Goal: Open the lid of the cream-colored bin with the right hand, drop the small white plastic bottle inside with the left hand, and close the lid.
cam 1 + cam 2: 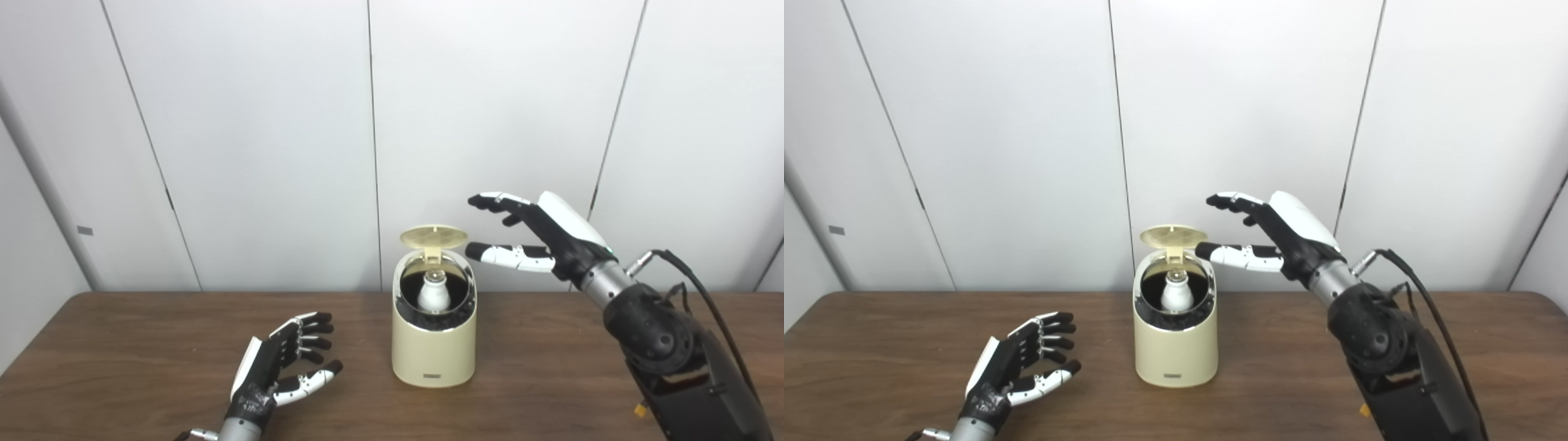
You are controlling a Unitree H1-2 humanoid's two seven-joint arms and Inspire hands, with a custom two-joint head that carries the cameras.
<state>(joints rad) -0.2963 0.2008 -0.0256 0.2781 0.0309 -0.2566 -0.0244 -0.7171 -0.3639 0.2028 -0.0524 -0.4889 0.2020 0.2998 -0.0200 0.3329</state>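
White bottle [433, 293] sits inside the bin [433, 343], lid [433, 236] up; right hand [539, 236] hovers spread and empty just beside the lid, left hand [282, 364] empty, fingers apart, near the table [122, 343].

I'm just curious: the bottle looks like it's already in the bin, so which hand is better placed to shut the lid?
The right hand, probably. It hangs open in the air beside the raised lid, while the left hand is open low over the table.

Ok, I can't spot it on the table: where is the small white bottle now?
The bottle stands inside the open cream bin at mid-table, below the raised lid, between the left hand and right hand.
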